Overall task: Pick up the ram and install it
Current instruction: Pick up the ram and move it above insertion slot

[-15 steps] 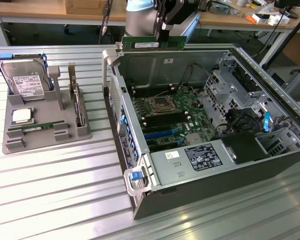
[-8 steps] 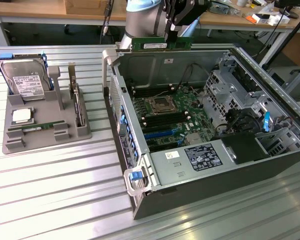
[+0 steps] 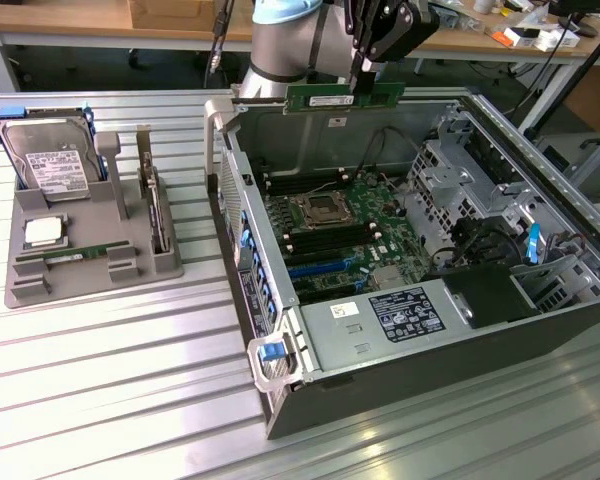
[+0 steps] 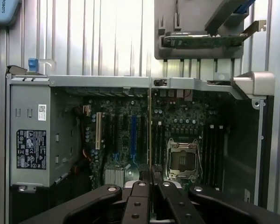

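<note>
Green and level, the ram [image 3: 325, 98] hangs over the open computer case [image 3: 400, 385], pinched at its top edge by the closed gripper [image 3: 364, 80], probably so its contacts face the motherboard [image 3: 375, 195] slots.

Outside cam sits up high, angled down across the table [image 3: 100, 400], taking in the tray [image 3: 75, 283] and the whole open computer case [image 3: 380, 405]. Wrist cam rides right behind the gripper [image 4: 150, 173], looking straight down into that case, way closer. Both catch the motherboard [image 3: 340, 235] and the tray.
</note>
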Tool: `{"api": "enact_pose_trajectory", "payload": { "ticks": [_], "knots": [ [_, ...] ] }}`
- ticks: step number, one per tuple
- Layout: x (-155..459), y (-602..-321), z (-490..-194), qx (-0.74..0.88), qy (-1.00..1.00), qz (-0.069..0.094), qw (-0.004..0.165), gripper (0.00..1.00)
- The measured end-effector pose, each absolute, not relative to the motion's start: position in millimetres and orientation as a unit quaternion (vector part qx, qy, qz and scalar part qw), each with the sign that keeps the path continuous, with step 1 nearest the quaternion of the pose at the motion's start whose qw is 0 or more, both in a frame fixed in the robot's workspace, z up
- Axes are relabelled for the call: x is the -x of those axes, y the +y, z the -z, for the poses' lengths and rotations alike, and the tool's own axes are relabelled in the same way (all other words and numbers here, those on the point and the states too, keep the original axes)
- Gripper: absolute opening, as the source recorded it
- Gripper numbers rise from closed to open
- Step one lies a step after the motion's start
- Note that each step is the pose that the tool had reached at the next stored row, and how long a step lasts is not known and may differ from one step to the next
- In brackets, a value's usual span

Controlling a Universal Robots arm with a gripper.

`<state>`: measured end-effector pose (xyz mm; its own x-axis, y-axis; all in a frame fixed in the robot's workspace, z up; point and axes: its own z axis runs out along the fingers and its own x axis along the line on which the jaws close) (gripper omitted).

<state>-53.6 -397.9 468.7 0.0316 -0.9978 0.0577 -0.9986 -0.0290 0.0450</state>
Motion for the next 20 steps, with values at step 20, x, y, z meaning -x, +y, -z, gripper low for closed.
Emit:
{"api": "enact_pose_trajectory", "payload": {
  "ticks": [20],
  "knots": [
    [-5,-398,-450,-0.717,-0.696,-0.008,0.039,0.12]
  ]
}}
